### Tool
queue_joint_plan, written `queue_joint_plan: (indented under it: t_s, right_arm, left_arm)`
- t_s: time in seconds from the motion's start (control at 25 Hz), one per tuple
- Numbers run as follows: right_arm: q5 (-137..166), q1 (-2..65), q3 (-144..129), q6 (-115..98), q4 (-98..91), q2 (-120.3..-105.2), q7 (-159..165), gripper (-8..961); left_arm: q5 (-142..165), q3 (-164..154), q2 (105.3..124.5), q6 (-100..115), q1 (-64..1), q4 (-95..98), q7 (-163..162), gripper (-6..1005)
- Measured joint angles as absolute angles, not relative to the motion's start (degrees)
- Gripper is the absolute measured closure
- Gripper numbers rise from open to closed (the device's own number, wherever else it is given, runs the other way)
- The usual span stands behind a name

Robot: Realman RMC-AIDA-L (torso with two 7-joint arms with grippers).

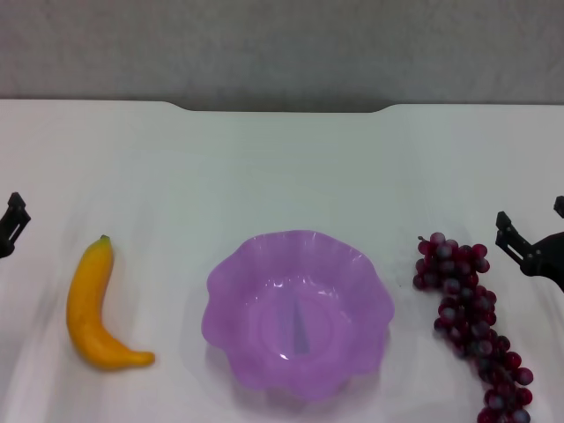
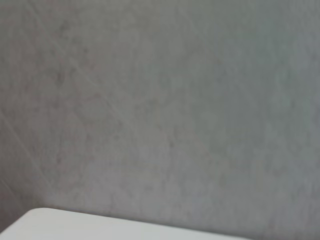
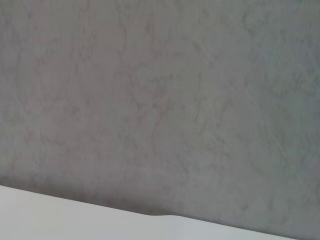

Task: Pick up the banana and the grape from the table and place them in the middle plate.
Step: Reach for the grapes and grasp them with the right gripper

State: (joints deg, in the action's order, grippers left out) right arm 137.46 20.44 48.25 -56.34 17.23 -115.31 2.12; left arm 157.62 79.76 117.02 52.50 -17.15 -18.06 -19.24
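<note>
The desk [image 1: 282, 167] carries three items in a row near the front edge. The middle plate [image 1: 256, 264] sits at the centre and holds nothing. The banana [image 1: 92, 304] lies flat on the desk to the robot's left of the plate, apart from it, stem tip pointing away from the robot. The grape [image 1: 471, 322] lies flat to the right of the plate, also apart from it.

The left end effector [image 1: 12, 222] is at the left edge of the head view, clear of the banana; it is open. The right end effector [image 1: 530, 247] is at the right edge, near the grape bunch, fingers spread and holding nothing.

Both wrist views show only a grey wall [image 2: 160, 100] and a strip of the desk.
</note>
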Motion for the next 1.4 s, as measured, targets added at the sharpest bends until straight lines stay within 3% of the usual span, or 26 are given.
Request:
queue_joint_plan:
  t_s: [0.8, 0.92, 1.08, 1.2, 1.28, 1.4]
  right_arm:
    - [137.38, 21.25, 47.98, -49.20, 22.11, -114.94, 2.47, 59]
    - [137.46, 20.09, 48.40, -43.80, 28.95, -113.32, 2.43, 59]
    - [137.54, 16.53, 50.78, -30.67, 43.58, -108.07, 1.94, 59]
    - [138.18, 13.63, 55.59, -18.79, 54.85, -105.44, 1.84, 60]
    - [139.95, 10.81, 61.31, -8.30, 62.67, -105.03, 1.72, 60]
    - [142.28, 7.65, 71.25, 8.60, 71.18, -106.76, 1.31, 60]
  left_arm:
    - [155.52, 79.76, 117.26, 50.04, -17.01, -17.90, -9.70, 112]
    - [155.40, 79.72, 117.06, 48.83, -16.96, -17.46, -9.50, 113]
    - [155.39, 79.81, 117.01, 47.97, -17.22, -17.09, -9.25, 114]
    - [155.39, 79.99, 116.99, 47.91, -17.23, -16.70, -9.28, 114]
    - [155.38, 80.00, 116.99, 47.89, -17.23, -16.63, -9.19, 115]
    - [155.39, 80.07, 116.97, 47.90, -17.28, -16.61, -9.11, 115]
